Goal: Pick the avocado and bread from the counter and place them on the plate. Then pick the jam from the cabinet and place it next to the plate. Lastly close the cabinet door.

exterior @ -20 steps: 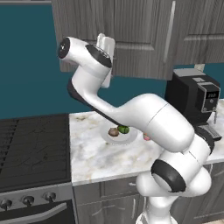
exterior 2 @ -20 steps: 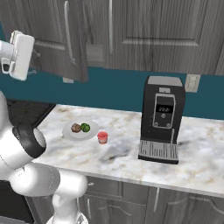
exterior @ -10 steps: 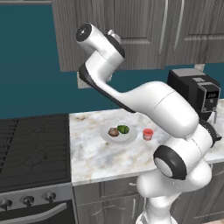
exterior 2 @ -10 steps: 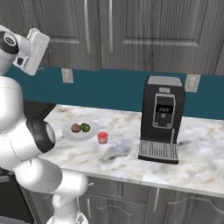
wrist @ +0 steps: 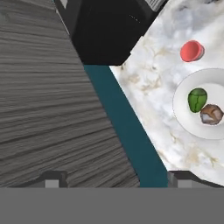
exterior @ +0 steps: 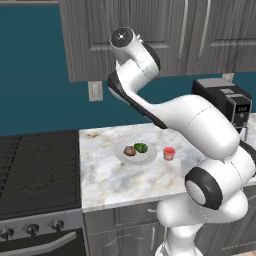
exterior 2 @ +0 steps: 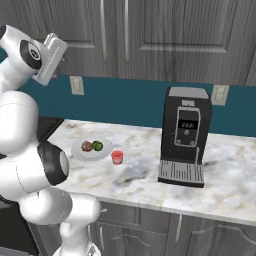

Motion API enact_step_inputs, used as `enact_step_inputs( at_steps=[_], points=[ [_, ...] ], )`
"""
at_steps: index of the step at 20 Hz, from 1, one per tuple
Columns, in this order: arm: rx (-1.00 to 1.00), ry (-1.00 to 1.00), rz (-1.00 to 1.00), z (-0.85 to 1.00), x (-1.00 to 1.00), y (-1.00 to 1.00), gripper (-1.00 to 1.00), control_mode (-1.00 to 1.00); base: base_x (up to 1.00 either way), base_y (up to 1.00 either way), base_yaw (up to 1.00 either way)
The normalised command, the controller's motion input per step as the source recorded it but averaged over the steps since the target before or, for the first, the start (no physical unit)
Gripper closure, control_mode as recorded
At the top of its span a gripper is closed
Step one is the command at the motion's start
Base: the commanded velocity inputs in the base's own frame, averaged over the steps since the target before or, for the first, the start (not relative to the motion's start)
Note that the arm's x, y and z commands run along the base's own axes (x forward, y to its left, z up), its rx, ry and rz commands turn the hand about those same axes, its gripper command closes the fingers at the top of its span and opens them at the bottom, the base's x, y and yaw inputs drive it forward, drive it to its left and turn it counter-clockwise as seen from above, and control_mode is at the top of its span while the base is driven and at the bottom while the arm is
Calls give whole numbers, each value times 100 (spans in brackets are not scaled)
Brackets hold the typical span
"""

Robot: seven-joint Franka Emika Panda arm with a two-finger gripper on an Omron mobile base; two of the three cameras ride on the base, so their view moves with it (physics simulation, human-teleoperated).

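The plate (exterior: 136,156) lies on the counter (exterior: 115,182) with the brown bread (exterior: 129,150) and the green avocado (exterior: 141,147) on it. Just right of the plate stands the red jam (exterior: 169,153), apart from the rim. The right base view shows the same plate (exterior 2: 90,152), bread (exterior 2: 87,146), avocado (exterior 2: 97,146) and jam (exterior 2: 117,157). My arm reaches up to the grey cabinet (exterior: 100,40). In the hand view my gripper (wrist: 117,178) is open and holds nothing, close against the cabinet door (wrist: 43,109), which lies flush and shut.
A black coffee machine (exterior 2: 184,135) stands on the counter right of the jam. The black stove (exterior: 35,170) borders the counter on the left. A wall outlet (exterior: 95,91) sits on the teal backsplash below the cabinet.
My arm has swung to the right along the cabinet front. The angled cabinet door has swung with it and now lies flush. The food and the jam have not moved.
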Motion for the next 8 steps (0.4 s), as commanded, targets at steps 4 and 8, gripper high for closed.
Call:
enact_step_inputs(
  at_steps=[4,8],
  points=[
    [7,0,32,-48,100,-100,-100,-100,0,0,0],
    [11,-4,32,-30,89,-100,-100,-100,0,0,0]
  ],
)
